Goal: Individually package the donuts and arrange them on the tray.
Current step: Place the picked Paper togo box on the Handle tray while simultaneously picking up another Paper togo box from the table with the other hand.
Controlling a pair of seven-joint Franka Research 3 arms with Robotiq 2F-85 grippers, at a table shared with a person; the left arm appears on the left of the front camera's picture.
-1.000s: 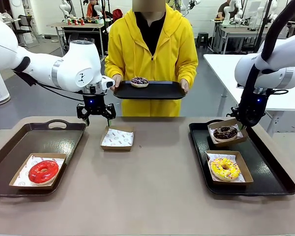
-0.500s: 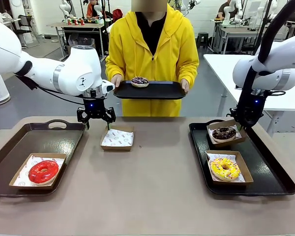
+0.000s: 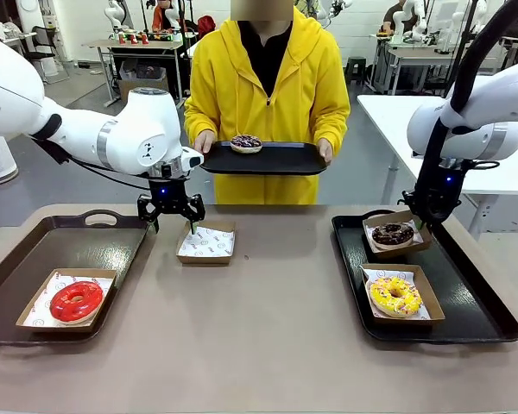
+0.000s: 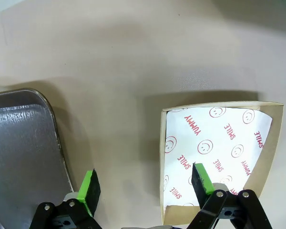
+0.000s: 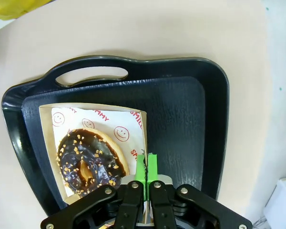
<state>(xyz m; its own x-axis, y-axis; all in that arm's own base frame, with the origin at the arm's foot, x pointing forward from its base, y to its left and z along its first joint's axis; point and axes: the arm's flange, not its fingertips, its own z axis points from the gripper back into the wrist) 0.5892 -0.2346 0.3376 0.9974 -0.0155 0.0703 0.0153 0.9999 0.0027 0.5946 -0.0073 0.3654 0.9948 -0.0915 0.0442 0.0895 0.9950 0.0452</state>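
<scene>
Donuts numbered four: a chocolate donut [image 3: 394, 233] sat in a box [image 5: 136, 125] whose edge the right gripper [image 5: 147, 166] pinched with its pads pressed together, over the right tray [image 3: 476, 293]. Beside it lay a yellow sprinkled donut [image 3: 395, 296] in its own box. The left gripper [image 4: 145, 185] hung spread wide above the left edge of an empty lined box [image 4: 271, 138] on the table [image 3: 268, 345]. A red donut [image 3: 76, 300] sat boxed on the left tray [image 3: 95, 237]; the person [image 3: 268, 86] held a third tray [image 3: 276, 161] with a chocolate donut [image 3: 245, 142] with white drizzle.
</scene>
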